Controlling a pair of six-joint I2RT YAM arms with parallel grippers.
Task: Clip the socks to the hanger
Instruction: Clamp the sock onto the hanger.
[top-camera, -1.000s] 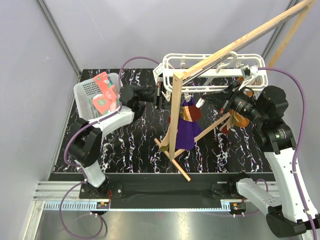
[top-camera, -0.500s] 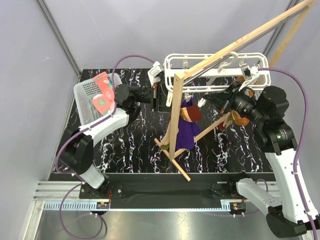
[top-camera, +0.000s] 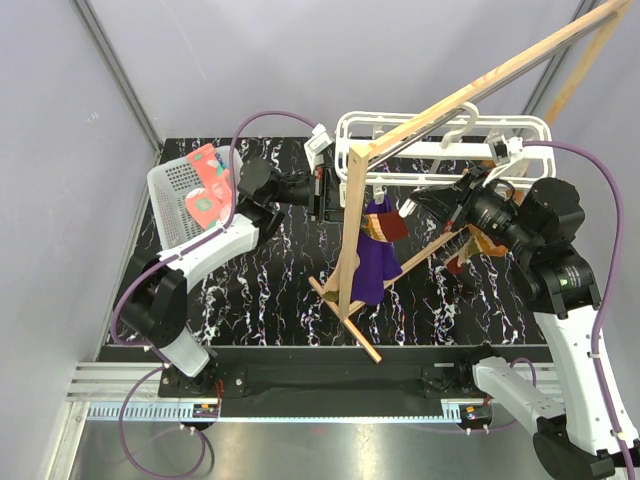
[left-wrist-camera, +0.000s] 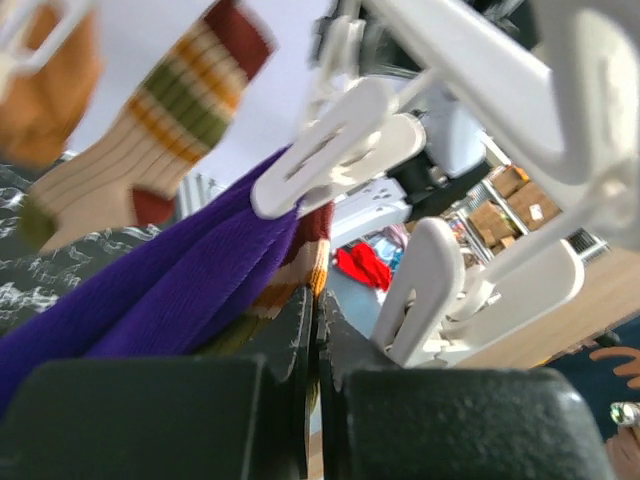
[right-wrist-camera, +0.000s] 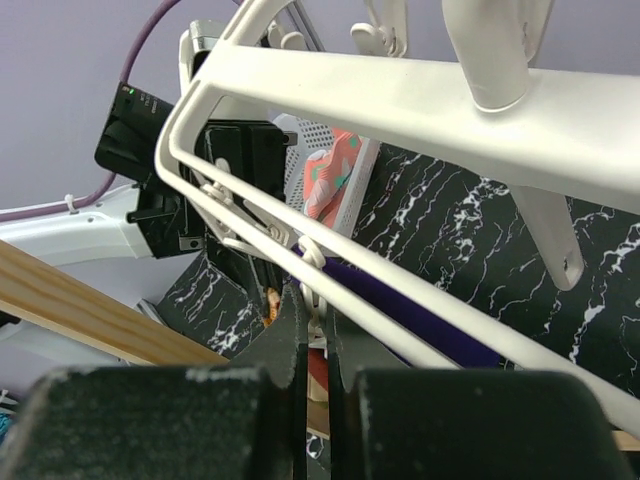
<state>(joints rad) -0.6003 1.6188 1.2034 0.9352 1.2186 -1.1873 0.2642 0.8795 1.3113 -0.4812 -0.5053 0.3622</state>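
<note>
Little room: left gripper (top-camera: 321, 190) beside hanger (right-wrist-camera: 420, 100)

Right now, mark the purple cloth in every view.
Top external: the purple cloth hangs at centre, under the wooden rail.
Left wrist: the purple cloth fills the lower left and runs up to a white clip.
Right wrist: the purple cloth is a dark strip at low centre, behind the bars.
Shared landmark: the white hanger.
</note>
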